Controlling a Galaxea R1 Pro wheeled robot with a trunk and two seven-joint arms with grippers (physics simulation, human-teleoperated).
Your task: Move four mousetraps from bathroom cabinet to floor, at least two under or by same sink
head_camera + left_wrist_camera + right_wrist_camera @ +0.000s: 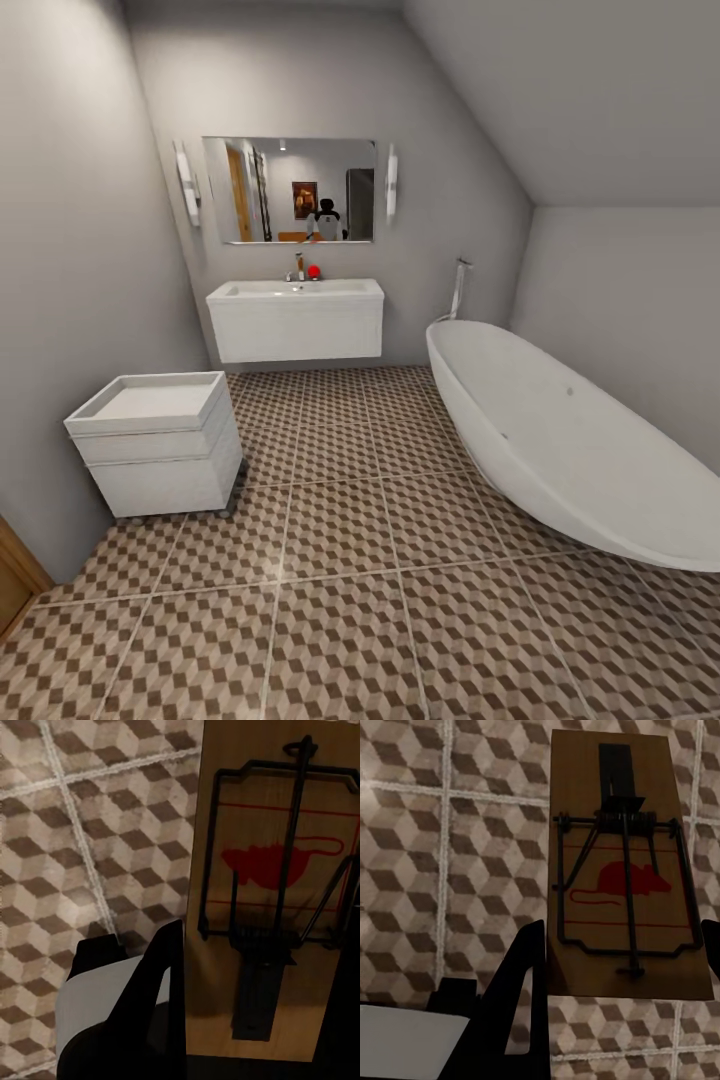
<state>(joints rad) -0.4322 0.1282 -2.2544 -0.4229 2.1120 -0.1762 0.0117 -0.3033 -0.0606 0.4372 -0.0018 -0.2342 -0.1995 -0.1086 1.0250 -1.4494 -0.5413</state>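
Each pincer grips one mousetrap above the bathroom floor (pixel 340 560): the left pincer (pixel 251 1020) holds a mousetrap (pixel 270 892) by its board edges, and the right pincer (pixel 622 967) does the same with a second mousetrap (pixel 622 862). The trap seems a light, stiff wooden slab — better held by the plain board than by its thin wire spring. The sink (pixel 296 318) stands well ahead.

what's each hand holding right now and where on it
Each hand holds a flat brown wooden mousetrap with a red mouse print: the left hand clamps one by its long edges, the right hand another likewise, above the cube-patterned tile floor.
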